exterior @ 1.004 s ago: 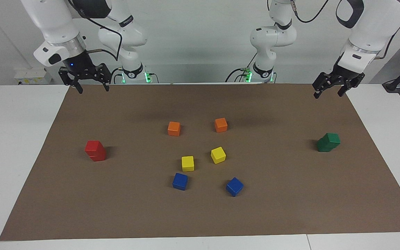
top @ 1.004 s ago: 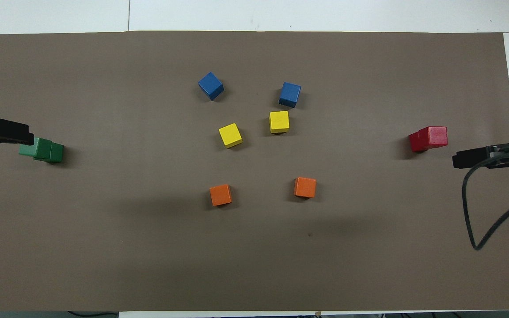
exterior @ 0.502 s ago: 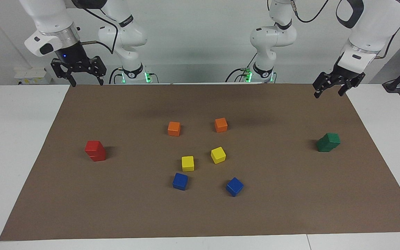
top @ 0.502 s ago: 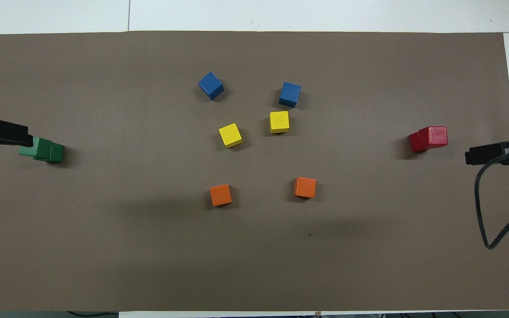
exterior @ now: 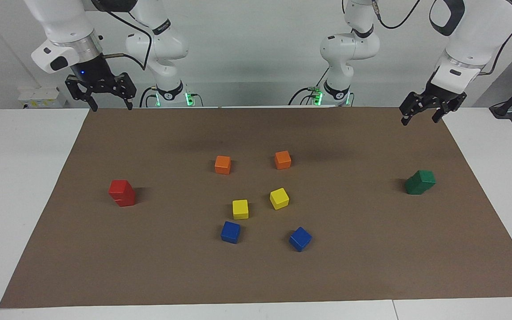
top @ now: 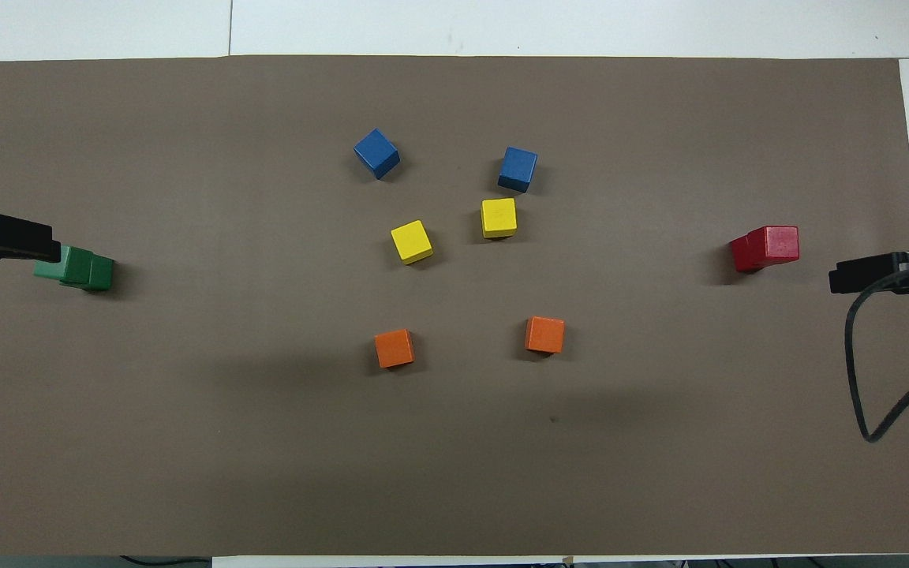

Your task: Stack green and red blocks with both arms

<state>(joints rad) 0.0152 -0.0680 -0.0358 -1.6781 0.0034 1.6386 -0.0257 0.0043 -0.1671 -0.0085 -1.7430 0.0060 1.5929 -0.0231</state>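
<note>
Hanging empty with jaws wide open, the left gripper (exterior: pixel 419 116) and right gripper (exterior: pixel 100 97) wait above the brown mat's (exterior: pixel 371 266) left and right sides, the red stack (exterior: pixel 122 193) and green stack (exterior: pixel 420 182) look done, nothing left.

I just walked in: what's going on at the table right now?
Left gripper and right gripper raised, open, empty. Red stack and green stack built, each two high. Nothing in the way.
</note>
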